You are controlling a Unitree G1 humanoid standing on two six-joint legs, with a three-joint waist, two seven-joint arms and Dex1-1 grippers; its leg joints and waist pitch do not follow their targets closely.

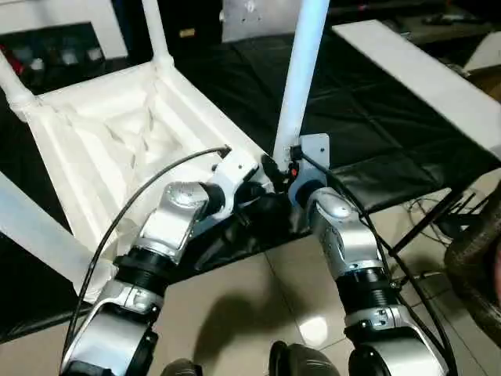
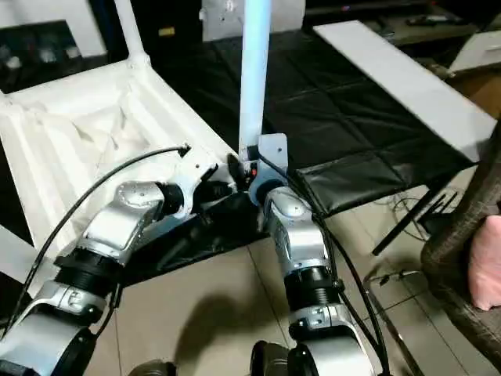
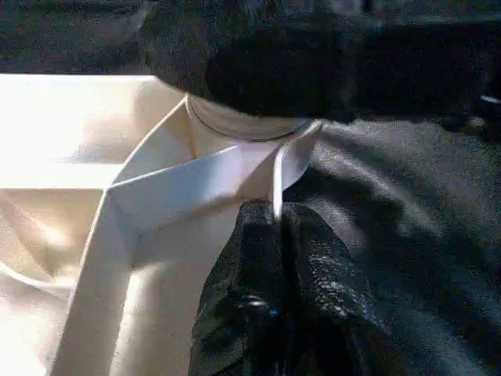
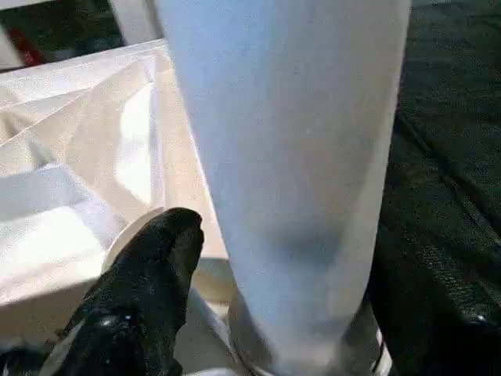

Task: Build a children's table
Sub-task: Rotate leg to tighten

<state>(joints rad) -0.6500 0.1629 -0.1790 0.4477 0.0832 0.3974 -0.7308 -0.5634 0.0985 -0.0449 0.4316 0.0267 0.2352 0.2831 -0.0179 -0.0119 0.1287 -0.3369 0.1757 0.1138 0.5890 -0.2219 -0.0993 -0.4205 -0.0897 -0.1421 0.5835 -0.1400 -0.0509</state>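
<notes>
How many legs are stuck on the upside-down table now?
4: one at the far corner, one at the far left corner, one along the picture's left edge, and one at the near corner by the grippers.

- Floor (image 1: 258,290): pale beige tile, glossy, with a bright glare spot near the bottom of the head views.
- Black quilted mat (image 1: 368,133) spread over the work area; wrinkled, its front edge is at the edge of a raised table, above the tile.
- Long white board (image 1: 427,74) runs diagonally along the mat's right side.
- Thin dark metal frame and loose cables (image 1: 438,215) beneath the board.
- Brown wicker furniture edge (image 2: 454,251) at far right.
- Dark cluttered shelving (image 1: 55,47) at rear left.
</notes>
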